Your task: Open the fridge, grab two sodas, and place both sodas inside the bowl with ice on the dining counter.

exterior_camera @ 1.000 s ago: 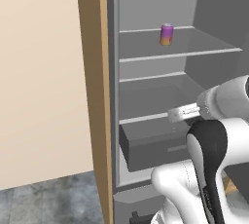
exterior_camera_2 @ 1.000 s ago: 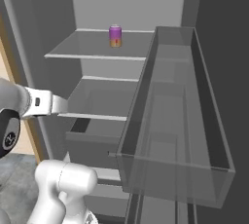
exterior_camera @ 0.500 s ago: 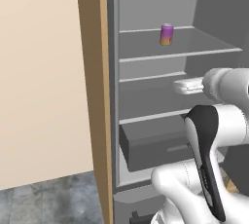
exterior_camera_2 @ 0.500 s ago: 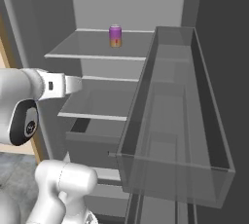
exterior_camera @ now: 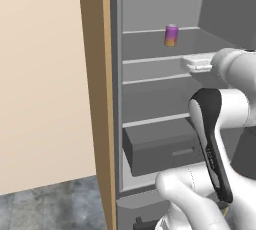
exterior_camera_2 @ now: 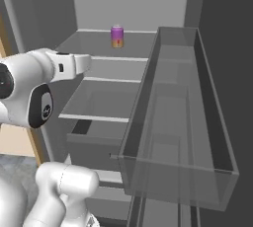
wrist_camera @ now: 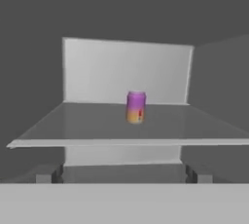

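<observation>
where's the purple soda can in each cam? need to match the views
Left base view: soda can upper centre-right, upright on the top shelf of the open fridge.
Right base view: can upper centre-left, on that same shelf, near its middle.
Hand view: can dead centre, standing on the shelf.
Shared landmark: the top shelf's front edge, running just below the can in all three.

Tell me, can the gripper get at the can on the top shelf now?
Probably yes. The fridge stands open, the can stands alone and upright on its shelf, and nothing lies between it and the gripper.
</observation>
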Tool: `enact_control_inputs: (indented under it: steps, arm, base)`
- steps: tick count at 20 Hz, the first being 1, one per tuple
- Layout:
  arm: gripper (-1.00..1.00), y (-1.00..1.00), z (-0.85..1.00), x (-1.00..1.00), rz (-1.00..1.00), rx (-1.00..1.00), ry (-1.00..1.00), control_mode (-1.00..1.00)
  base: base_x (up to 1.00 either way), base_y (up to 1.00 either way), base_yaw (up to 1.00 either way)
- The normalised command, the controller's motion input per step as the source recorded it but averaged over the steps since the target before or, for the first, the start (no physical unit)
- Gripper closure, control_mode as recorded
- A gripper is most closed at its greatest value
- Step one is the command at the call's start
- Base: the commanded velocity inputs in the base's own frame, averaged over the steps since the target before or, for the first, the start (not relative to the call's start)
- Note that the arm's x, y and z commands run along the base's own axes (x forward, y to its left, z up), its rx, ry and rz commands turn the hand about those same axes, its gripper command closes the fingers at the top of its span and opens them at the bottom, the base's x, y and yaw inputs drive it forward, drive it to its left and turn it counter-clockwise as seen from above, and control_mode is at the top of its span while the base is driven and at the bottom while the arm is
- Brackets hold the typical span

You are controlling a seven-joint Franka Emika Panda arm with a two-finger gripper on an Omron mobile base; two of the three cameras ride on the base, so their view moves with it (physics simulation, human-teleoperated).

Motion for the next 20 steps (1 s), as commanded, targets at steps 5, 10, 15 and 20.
enact_control_inputs:
  steps: [5, 10, 15, 20]
  arm:
    - [-1.0, -0.17, 0.32, 0.25, 0.0, 0.0, -0.03, -1.0]
    - [-1.0, -0.01, 0.06, 0.37, 0.0, 0.0, 0.0, -1.0]
    - [-1.0, 0.0, 0.0, 0.46, 0.0, 0.0, 0.0, -1.0]
    - [-1.0, -0.03, 0.0, 0.54, 0.0, 0.01, 0.0, -1.0]
  base:
    - [0.0, 0.0, 0.0]
    - [0.0, 0.0, 0.0]
    - [0.0, 0.0, 0.0]
    - [0.0, 0.0, 0.0]
